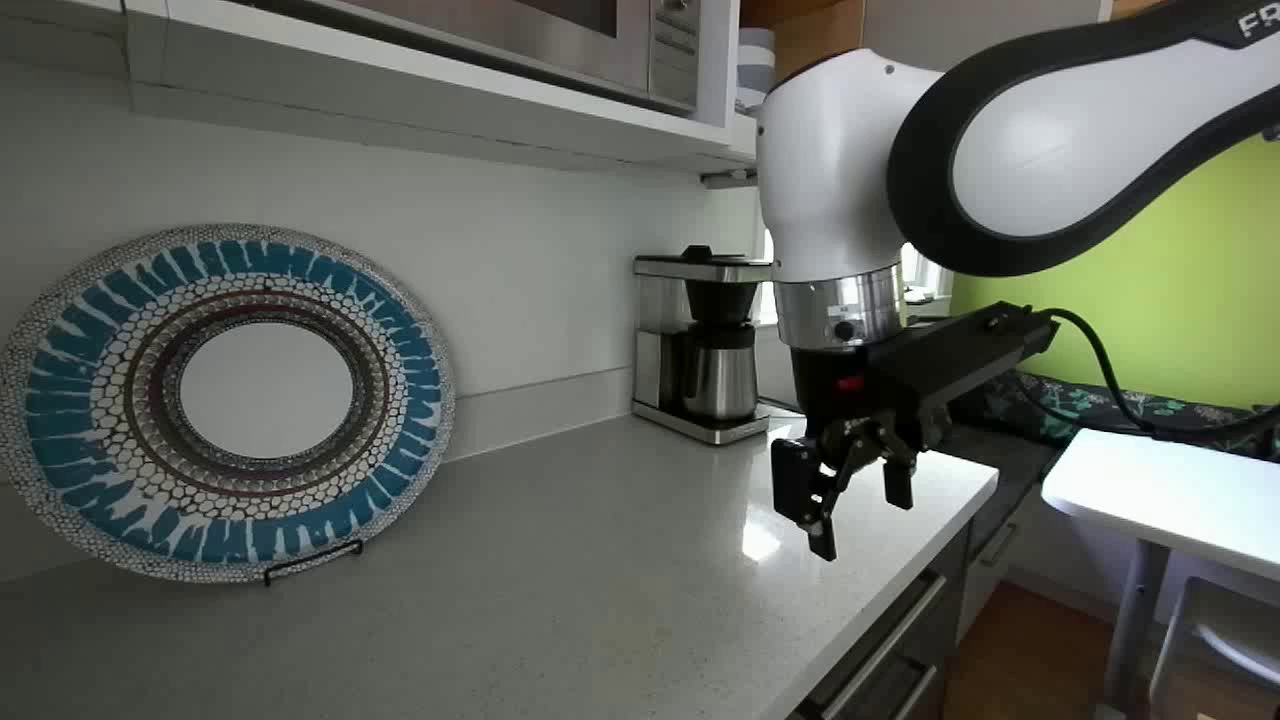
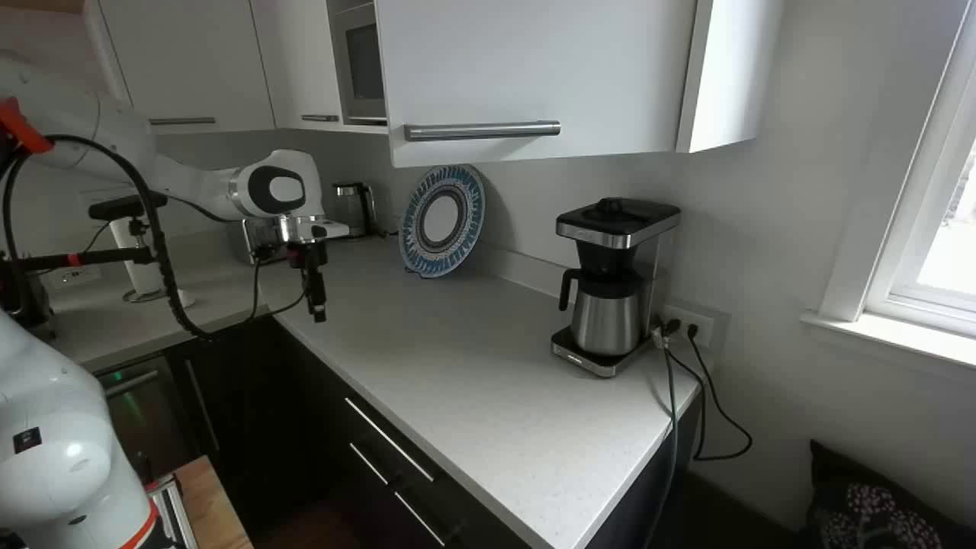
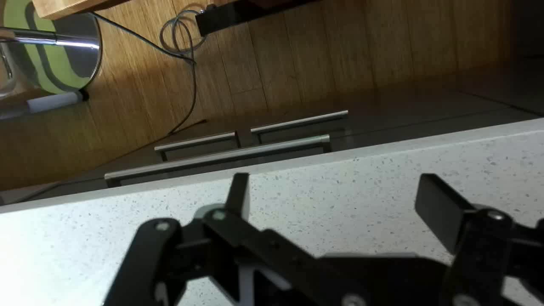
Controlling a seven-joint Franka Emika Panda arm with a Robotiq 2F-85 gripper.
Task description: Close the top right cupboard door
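Observation:
The top right cupboard door is a flat white panel (image 2: 537,69) with a long metal handle (image 2: 482,131) near its bottom edge in an exterior view. It stands open, swung out from its cabinet. In an exterior view its shaded panel (image 1: 970,28) shows beside the wood-brown cabinet interior (image 1: 815,35), partly hidden by the arm. My gripper (image 1: 860,520) points down over the counter, well below and apart from the door; it also shows in an exterior view (image 2: 316,311). In the wrist view its fingers (image 3: 333,187) are wide apart with nothing between them. The door is out of the wrist view.
A coffee maker (image 2: 608,282) stands on the grey counter (image 2: 457,366) below the open cupboard. A decorated round plate (image 1: 410,400) leans on the wall. A microwave (image 1: 560,40) sits in the adjoining wall cabinet. Stacked cups (image 1: 756,65) stand inside the open cupboard. Drawer handles (image 3: 216,157) project below the counter edge.

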